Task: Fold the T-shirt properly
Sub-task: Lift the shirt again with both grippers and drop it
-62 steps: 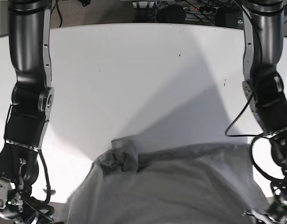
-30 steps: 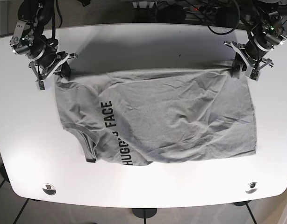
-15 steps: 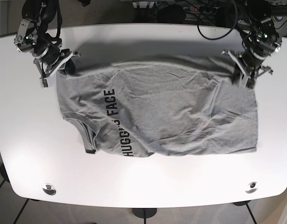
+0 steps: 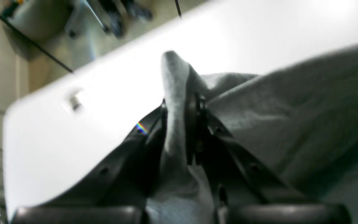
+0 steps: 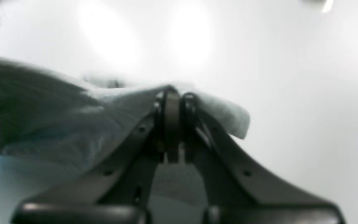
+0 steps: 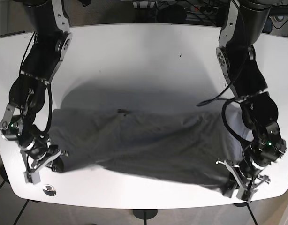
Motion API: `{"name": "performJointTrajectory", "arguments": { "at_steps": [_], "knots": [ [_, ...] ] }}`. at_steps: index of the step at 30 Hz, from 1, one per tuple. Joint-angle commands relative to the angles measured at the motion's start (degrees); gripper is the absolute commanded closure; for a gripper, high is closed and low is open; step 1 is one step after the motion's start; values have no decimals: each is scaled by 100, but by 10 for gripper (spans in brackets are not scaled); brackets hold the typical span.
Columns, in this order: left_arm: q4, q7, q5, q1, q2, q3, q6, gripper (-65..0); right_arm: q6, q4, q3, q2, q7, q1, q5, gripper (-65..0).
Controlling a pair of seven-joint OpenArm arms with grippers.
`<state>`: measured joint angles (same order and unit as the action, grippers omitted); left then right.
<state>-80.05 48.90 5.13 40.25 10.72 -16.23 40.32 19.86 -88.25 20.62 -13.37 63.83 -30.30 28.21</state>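
Both wrist views show each tool (image 4: 180, 105) (image 5: 172, 102) clamped on T-shirt (image 6: 144, 140) fabric

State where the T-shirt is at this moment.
In the base view, the T-shirt stretches across the table's near half, between the right gripper and left gripper.

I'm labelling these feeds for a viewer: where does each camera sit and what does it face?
Base: overhead, looking down on the white table, both arms and the grey T-shirt.
Left wrist: on the left gripper, facing its shirt pinch.
Right wrist: on the right gripper, likewise.
Shared: the shirt and table appear in all three.
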Motion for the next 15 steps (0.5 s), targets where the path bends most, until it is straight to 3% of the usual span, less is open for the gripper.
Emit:
{"name": "performJointTrajectory", "arguments": {
  "at_steps": [1,7,10,11,15],
  "knots": [
    [159,-121,90,823,75,1,-32,-10,23,64,-71,-180,-120,-816,85,-22],
    [185,-95,90,2503,339,520,-32,-10,14,91,-889,-409,56,-2741,102,-24],
    [62,186,98,3171,418,493,-32,-10,93,91,-1144,-558,276,-3594,111,-24],
    [-175,336,107,3311,427,493,-32,-10,225,20,-1170,-593,346,-3770,111,-24],
    [-1283,969,134,3004,427,476,-32,-10,278,-472,-1117,-734,680,-3444,111,-24]
  ]
}}
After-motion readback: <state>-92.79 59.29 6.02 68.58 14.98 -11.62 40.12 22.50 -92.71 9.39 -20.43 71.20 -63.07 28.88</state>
